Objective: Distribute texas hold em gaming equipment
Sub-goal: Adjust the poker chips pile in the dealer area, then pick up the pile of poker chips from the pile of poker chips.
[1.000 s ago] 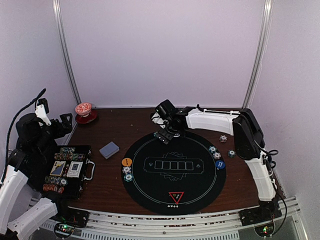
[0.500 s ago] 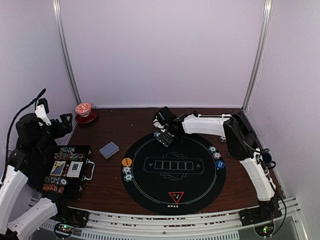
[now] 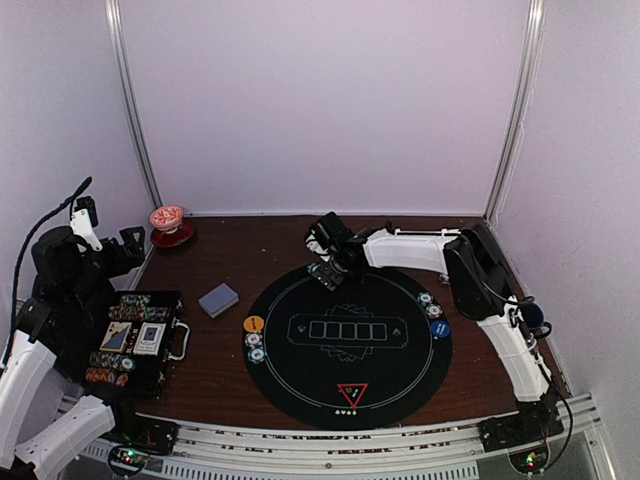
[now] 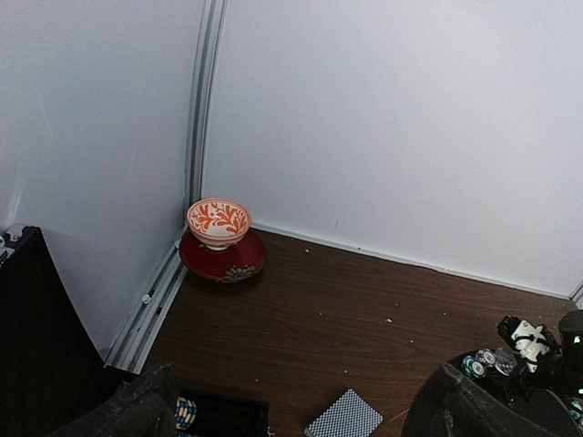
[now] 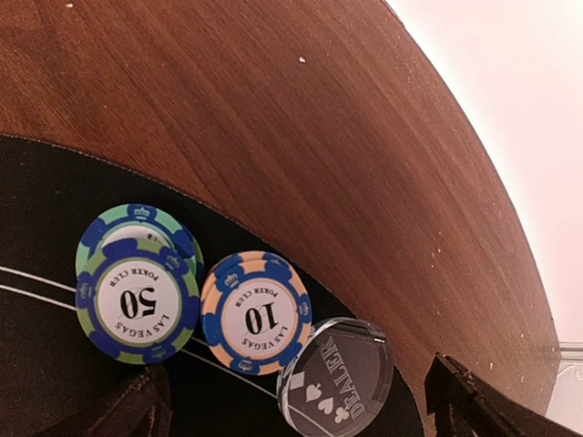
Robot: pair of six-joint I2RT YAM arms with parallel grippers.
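Now, from the top camera, the right arm differs from a second ago. Its elbow has swung in toward the poker mat, so the forearm covers two loose chips that lay off the mat's right edge. The right gripper has crept slightly along the mat's far rim, and since half a second ago it barely changes. The arm lies stretched low over the table, wrist bent down at that far rim. The left arm is unmoved, folded up left of the mat above the open chip case. The deck of playing cards lies between case and mat. An orange button and poker chips sit on the mat's left edge. A blue button sits on its right edge, and the red triangle marker at its near edge.

From the left wrist, the left gripper is spread wide and holds nothing. It faces the red-and-white cup on its saucer, far left of the mat.

From the right wrist, the right gripper's fingers stand wide apart, released. On the mat's far rim lie a 50 chip, a 10 chip just beside it, and a clear dealer button against the 10.
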